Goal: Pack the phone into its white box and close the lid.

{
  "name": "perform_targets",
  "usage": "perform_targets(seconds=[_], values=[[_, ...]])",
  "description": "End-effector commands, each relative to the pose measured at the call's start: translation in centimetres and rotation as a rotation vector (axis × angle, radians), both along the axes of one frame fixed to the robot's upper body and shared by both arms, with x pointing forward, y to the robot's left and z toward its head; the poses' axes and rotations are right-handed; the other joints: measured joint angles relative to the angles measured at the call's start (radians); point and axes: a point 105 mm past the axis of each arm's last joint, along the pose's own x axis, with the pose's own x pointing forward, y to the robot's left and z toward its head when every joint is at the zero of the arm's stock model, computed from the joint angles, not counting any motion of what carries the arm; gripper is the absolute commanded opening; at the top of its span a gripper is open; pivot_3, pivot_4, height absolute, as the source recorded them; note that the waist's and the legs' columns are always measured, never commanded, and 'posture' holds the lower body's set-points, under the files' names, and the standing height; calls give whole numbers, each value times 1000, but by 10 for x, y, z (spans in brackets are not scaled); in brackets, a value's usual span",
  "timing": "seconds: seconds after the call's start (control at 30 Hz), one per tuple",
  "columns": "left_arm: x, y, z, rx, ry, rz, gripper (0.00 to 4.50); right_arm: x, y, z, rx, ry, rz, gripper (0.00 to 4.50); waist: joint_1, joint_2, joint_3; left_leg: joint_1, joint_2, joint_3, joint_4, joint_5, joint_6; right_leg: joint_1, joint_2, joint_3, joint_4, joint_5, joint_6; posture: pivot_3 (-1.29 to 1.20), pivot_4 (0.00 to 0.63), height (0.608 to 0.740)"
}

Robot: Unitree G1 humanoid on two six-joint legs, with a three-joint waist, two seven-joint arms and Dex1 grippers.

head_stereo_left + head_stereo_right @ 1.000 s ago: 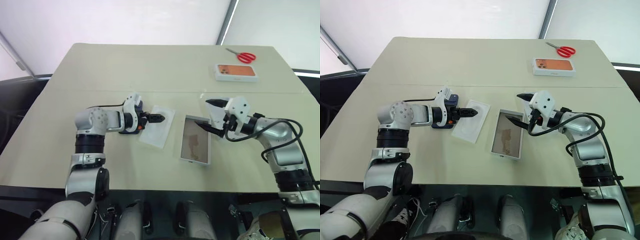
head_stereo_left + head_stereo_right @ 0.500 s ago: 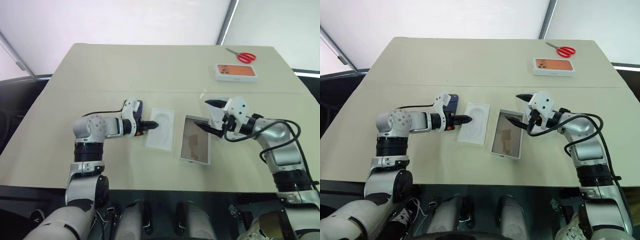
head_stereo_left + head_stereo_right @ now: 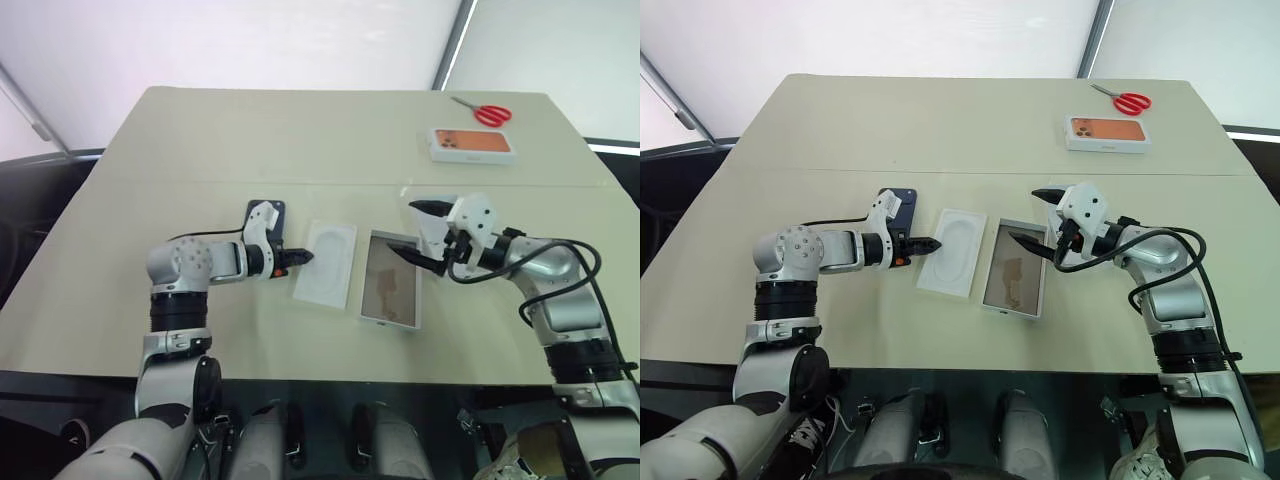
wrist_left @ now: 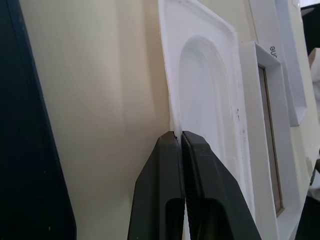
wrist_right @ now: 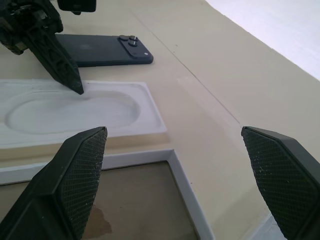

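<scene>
The dark navy phone (image 3: 898, 203) lies flat on the table, back up, just behind my left wrist; it also shows as a dark slab (image 5: 102, 50). My left gripper (image 3: 303, 257) is shut on the near left edge of a thin white insert (image 3: 327, 263) with an oval recess. To the insert's right lies the white box (image 3: 390, 292), open, brownish inside. My right gripper (image 3: 410, 228) hovers open over the box's far end, holding nothing. The white lid (image 4: 287, 60) lies past the box, mostly hidden under that gripper.
A white box printed with an orange phone (image 3: 472, 144) and red-handled scissors (image 3: 487, 112) sit at the table's far right. The table's front edge (image 3: 300, 378) runs close below the box.
My left gripper drew back off the insert and shut on its edge, uncovering the phone. The insert swung to lie nearly parallel beside the box. The right arm stayed put.
</scene>
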Motion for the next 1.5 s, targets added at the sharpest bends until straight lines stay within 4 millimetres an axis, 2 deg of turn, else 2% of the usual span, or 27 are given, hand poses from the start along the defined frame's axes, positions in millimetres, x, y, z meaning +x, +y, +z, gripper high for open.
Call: perform_targets(seconds=[0.03,0.27,0.4,0.53,0.73,0.8,0.87,0.97,1.13,1.2,1.3,1.37,1.5], values=[[0,2,11,-57,-28,15,29,-4,-4,13,3,-44,4,4500,0,0,0,0,0,0,0,0,0,0,0,0,0,0,0,0,150,738],[0,4,18,-90,-44,35,29,-10,4,8,19,-2,40,4500,0,0,0,0,0,0,0,0,0,0,0,0,0,0,0,0,150,738],[6,13,30,-106,-93,77,29,-28,12,3,55,98,119,4500,0,0,0,0,0,0,0,0,0,0,0,1,0,0,0,0,150,738],[11,22,40,-120,-128,113,29,-51,29,-7,42,172,206,4500,1,0,0,0,0,-1,0,0,0,0,0,0,0,0,0,0,150,738],[18,29,42,-114,-143,147,29,-72,32,-37,-101,258,263,4500,5,0,0,0,0,-1,0,0,0,0,0,0,0,0,0,0,150,738],[18,28,42,-105,-147,144,29,-76,28,-54,-175,296,262,4500,6,0,0,0,0,-1,0,0,0,0,0,0,-1,0,0,0,150,738],[19,28,41,-100,-149,146,29,-75,26,-61,-208,293,257,4500,5,-1,0,0,0,-1,0,0,0,0,0,0,-1,0,0,0,150,738],[19,25,42,-97,-157,140,0,-72,24,-65,-208,288,251,3564,3,-1,0,0,0,-1,0,0,0,0,0,0,0,0,0,0,150,738],[19,24,41,-91,-162,138,0,-70,22,-73,-234,297,263,1046,3,-1,0,0,0,-1,0,0,0,0,0,0,0,0,0,0,150,738],[19,24,42,-90,-164,140,0,-66,24,-68,-211,282,258,49,2,-1,0,0,0,-1,0,0,0,0,0,0,0,0,0,0,150,738],[23,25,49,-103,-199,156,0,-57,30,-57,-165,242,252,49,1,-2,0,0,0,-1,0,0,0,0,0,0,0,0,0,0,150,738],[26,26,59,-160,-198,178,0,-53,34,-57,-165,225,254,49,2,-2,0,0,0,-1,0,0,0,0,0,0,0,0,0,0,150,738],[32,30,67,-116,-230,202,0,-37,43,-59,-208,149,247,49,3,-3,1,0,0,-1,0,0,0,0,0,0,0,0,0,0,150,738]])
